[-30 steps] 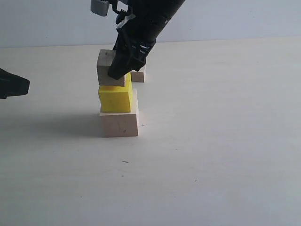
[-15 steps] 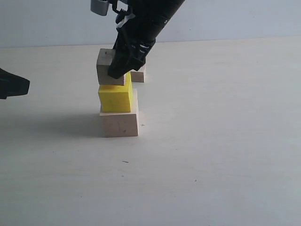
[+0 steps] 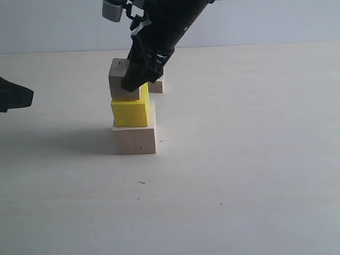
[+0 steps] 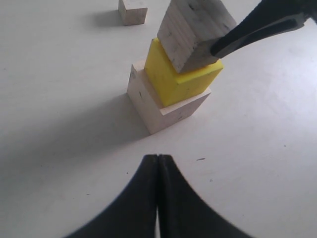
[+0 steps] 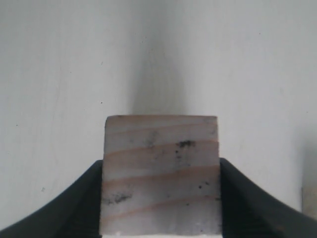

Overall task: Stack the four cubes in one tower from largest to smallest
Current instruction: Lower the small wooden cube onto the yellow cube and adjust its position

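Note:
The large pale wood cube (image 3: 135, 139) stands on the table with the yellow cube (image 3: 129, 111) on top of it, set toward the back left. My right gripper (image 3: 132, 83) is shut on a small pale wood cube (image 3: 119, 79), held tilted right at the yellow cube's top; whether they touch is unclear. The right wrist view shows this cube (image 5: 161, 168) between the black fingers (image 5: 81, 206). The second small pale cube (image 3: 157, 85) sits on the table behind the stack. My left gripper (image 4: 158, 159) is shut and empty, high in front of the stack (image 4: 158, 109).
The left arm's tip (image 3: 15, 97) hovers at the left edge of the exterior view. The pale table (image 3: 239, 175) stretches out around the stack, with a wall behind.
The right gripper has lowered the small pale cube slightly, closer onto the yellow cube. The left gripper has not moved.

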Motion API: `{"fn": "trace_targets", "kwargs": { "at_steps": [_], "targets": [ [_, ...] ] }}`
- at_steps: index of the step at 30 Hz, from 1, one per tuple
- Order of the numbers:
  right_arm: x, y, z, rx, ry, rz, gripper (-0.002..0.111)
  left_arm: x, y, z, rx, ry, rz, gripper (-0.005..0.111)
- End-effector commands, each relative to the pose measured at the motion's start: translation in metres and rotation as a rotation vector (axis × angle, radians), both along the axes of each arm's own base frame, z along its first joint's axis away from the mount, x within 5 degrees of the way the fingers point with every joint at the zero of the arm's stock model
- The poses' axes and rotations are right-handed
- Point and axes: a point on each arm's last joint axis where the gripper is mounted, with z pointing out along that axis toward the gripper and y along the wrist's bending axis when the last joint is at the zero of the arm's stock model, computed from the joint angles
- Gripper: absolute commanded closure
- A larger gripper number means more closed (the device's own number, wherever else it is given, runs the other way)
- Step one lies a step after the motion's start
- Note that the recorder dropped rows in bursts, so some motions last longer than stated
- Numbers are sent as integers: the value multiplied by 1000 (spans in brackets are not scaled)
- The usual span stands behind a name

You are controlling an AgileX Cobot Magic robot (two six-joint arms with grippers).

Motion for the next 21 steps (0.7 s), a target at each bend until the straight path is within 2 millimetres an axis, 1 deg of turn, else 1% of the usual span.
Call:
{"fn": "trace_targets", "kwargs": {
  "at_steps": [1, 12, 14, 17, 18, 21],
  "targets": [
    [-1, 2, 3, 19, 1, -3, 61, 2, 0, 2, -5, -11, 8, 107],
    [-2, 2, 3, 17, 5, 1, 61, 2, 0, 2, -5, -11, 8, 107],
    [-2, 2, 3, 17, 5, 1, 58, 2, 0, 2, -3, -12, 6, 107],
    [-2, 2, 3, 17, 5, 1, 48, 2, 0, 2, -2, -13, 5, 107],
    [-1, 2, 3, 18, 3, 0, 46, 2, 0, 2, -2, -13, 5, 107],
    [-1, 2, 3, 19, 1, -1, 46, 2, 0, 2, -2, -13, 5, 107]
  ]
}}
